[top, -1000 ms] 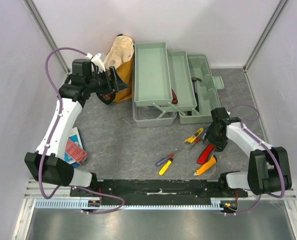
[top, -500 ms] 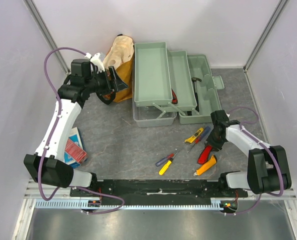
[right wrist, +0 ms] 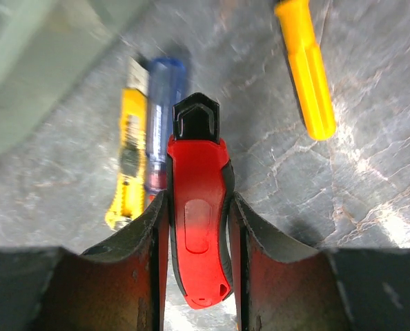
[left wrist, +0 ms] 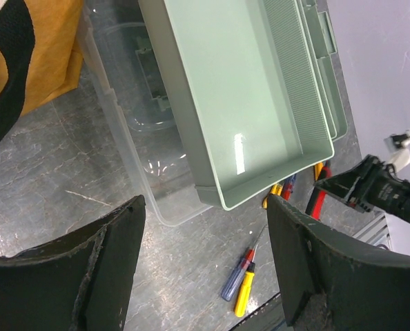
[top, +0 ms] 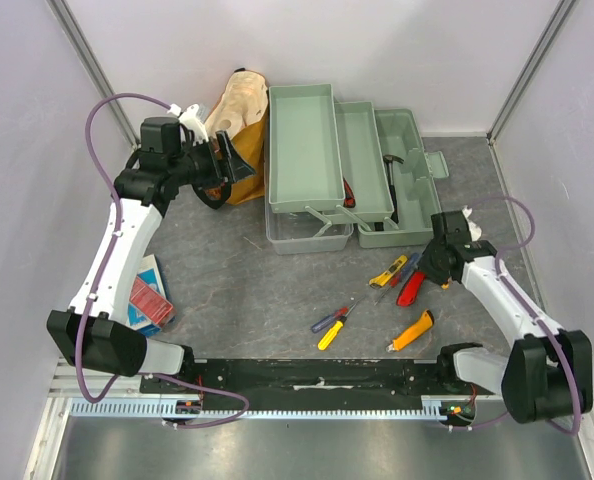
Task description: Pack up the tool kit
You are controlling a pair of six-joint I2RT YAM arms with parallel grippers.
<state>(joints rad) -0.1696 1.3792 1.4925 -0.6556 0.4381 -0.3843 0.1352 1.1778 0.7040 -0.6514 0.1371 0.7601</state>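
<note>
the red-handled tool [right wrist: 198,200] is a little above the worktop [top: 237,280], just in front of the open toolbox [top: 377,160]. the right fingers [right wrist: 139,241] are closed snugly on both sides of its handle, while the left fingers [left wrist: 101,276] stand wide apart and empty. it looks stiff, light and smooth-skinned, so a grip across mid-handle should stop it swivelling. its long axis runs diagonally, black nose pointing far-right, away from the wrist.
</note>
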